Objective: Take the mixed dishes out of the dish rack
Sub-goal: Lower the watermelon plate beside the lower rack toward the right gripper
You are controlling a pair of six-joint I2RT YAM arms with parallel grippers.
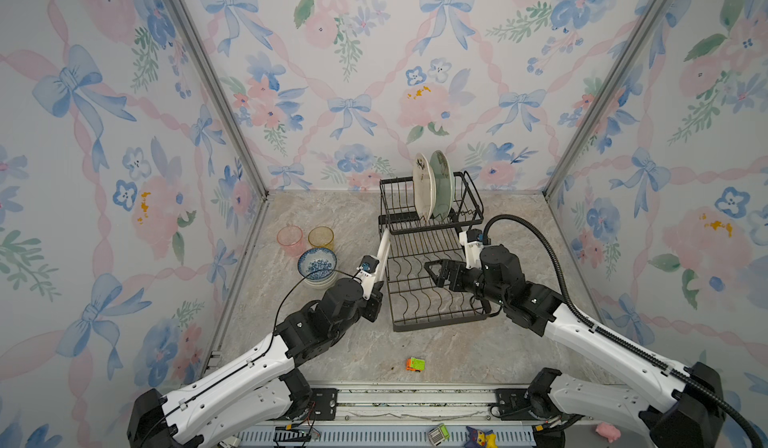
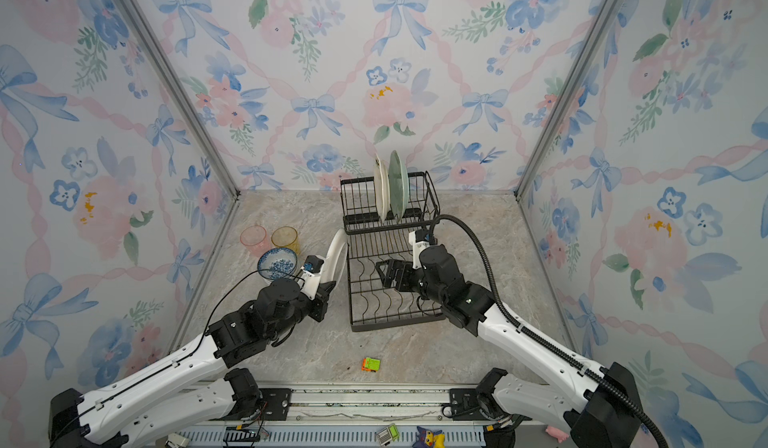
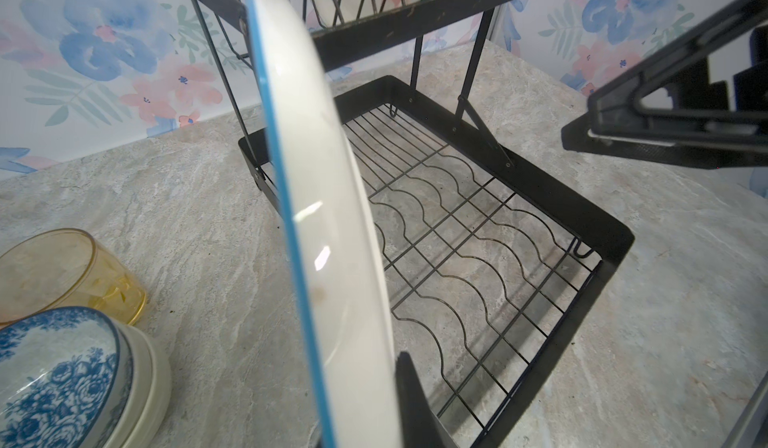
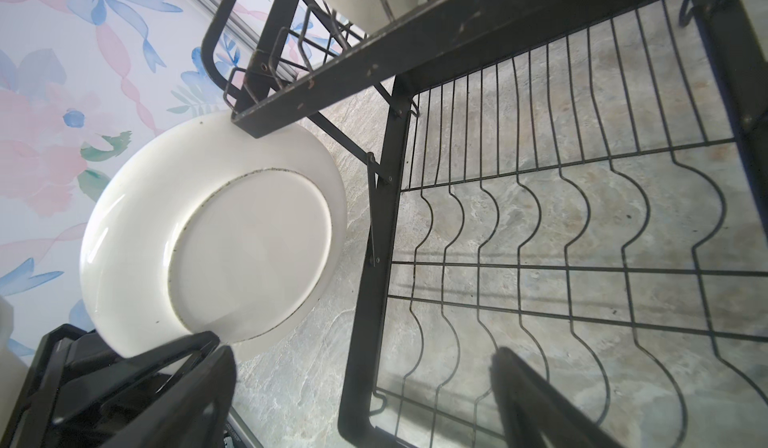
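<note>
The left hand (image 2: 327,290) pinches the blue-rimmed white plate (image 2: 338,254) by its lower rim, upright, just left of the dish rack (image 2: 395,324); the right hand (image 1: 432,274) hovers spread over that rack, farther from the plate.

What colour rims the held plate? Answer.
Blue; the white plate's rim shows best in left wrist view.

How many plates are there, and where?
3. The cream plate and pale green plate stand in the rack's upper basket; the left gripper holds a white plate beside it.
</note>
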